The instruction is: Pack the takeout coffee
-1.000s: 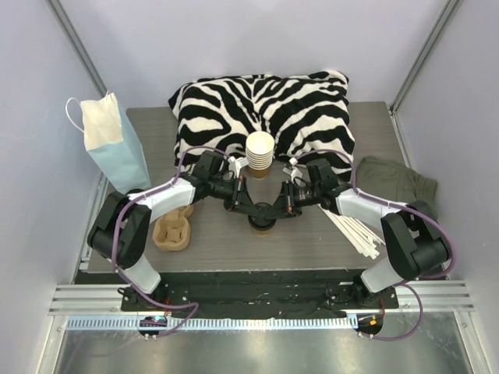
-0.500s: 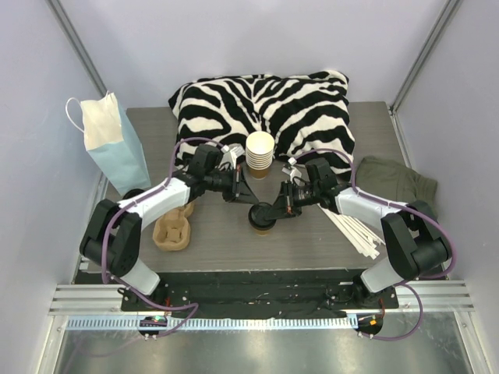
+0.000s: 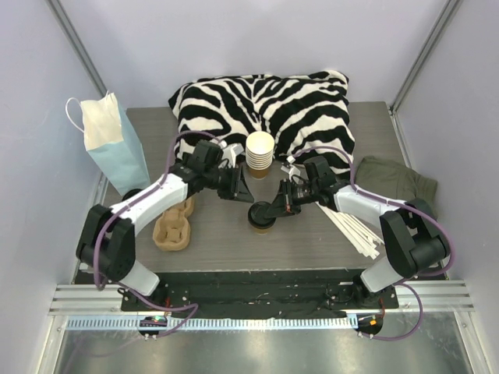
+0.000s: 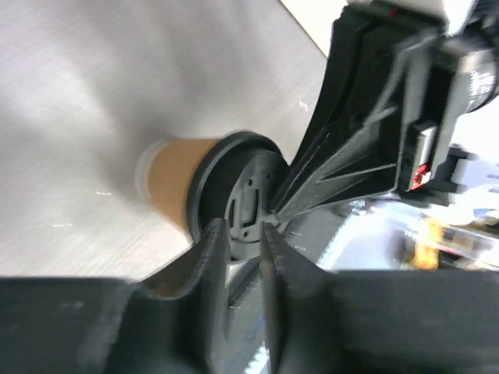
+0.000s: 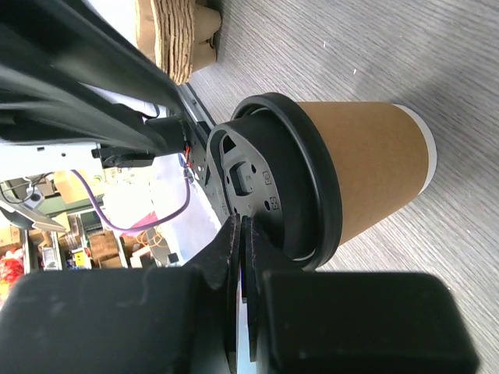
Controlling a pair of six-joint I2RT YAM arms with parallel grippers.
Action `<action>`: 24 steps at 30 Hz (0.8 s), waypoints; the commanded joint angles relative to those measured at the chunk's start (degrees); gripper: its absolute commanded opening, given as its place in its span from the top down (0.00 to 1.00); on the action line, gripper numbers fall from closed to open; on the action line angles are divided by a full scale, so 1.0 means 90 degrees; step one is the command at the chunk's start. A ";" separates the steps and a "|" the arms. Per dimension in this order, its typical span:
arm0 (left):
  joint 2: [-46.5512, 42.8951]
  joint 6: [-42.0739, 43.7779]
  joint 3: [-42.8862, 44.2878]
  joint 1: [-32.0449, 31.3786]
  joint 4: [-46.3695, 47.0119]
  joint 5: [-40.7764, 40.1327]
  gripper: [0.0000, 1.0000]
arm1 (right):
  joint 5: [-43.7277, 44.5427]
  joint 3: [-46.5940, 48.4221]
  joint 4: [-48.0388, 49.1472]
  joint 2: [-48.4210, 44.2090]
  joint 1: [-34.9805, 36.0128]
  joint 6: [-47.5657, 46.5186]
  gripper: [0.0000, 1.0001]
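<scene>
Pale lavender walls enclose a grey wood-grain table. Aluminium posts rise at the upper corners, and a slotted rail crosses the bottom.

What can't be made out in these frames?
Top external: part of the takeout coffee's lid sits under the right gripper.
Left wrist: motion blur; left gripper open or shut, cannot tell.
Right wrist: shut tips overlap the lid; actual contact unclear.
Top external: paper bag interior hidden by its own walls.
</scene>
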 commanded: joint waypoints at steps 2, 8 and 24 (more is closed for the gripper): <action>-0.0850 0.1958 0.1197 -0.0696 -0.2050 -0.2440 0.67 | 0.0675 0.0028 -0.0285 0.0119 -0.0004 -0.0286 0.94; -0.0539 0.2604 0.1697 -0.1587 -0.3000 -0.3813 0.72 | 0.0665 0.0038 -0.0304 0.0070 0.0006 -0.0267 0.94; -0.0175 0.3346 0.2252 -0.1930 -0.2795 -0.4010 0.72 | 0.0665 0.0067 -0.0333 0.0148 0.0026 -0.0296 0.94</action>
